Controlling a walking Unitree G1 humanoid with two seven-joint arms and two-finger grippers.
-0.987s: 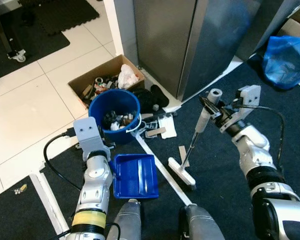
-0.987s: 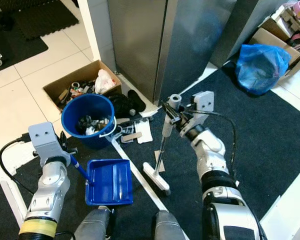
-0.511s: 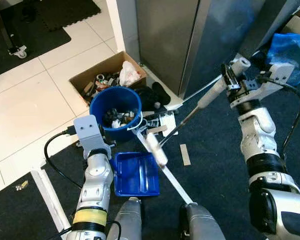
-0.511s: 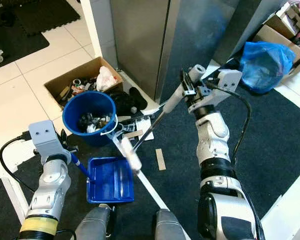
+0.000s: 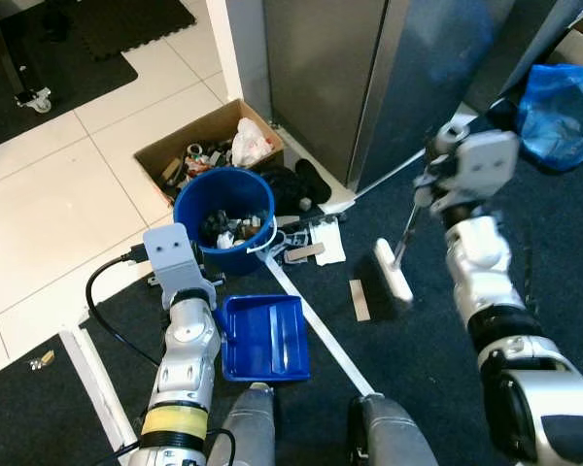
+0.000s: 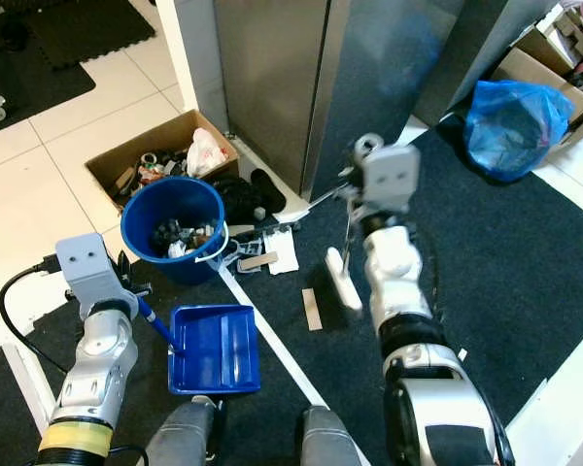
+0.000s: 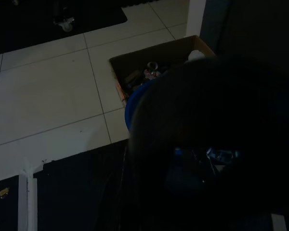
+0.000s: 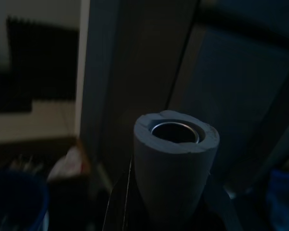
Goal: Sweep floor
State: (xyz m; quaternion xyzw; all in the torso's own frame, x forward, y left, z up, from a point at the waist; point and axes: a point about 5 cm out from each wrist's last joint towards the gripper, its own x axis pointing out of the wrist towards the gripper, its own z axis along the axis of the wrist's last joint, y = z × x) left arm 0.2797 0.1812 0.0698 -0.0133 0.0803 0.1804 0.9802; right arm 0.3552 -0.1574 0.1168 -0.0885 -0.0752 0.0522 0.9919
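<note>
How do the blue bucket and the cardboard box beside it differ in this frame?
The blue bucket is round and plastic; the cardboard box is rectangular and brown. The bucket stands nearer the blue dustpan, at the dark mat's edge; the box lies behind it on the white tiles, against the cabinet. Both are open-topped and hold mixed rubbish.

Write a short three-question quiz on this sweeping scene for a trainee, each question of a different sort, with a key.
1. True or false: the blue bucket holds scraps.
2. Which end effector carries the broom? A) left B) right
3. Fill in: the blue dustpan lies on the dark ____.

Key: 1 true; 2 B, the right end effector grips the broom's handle, its head beside the cardboard strip; 3 mat.
</note>
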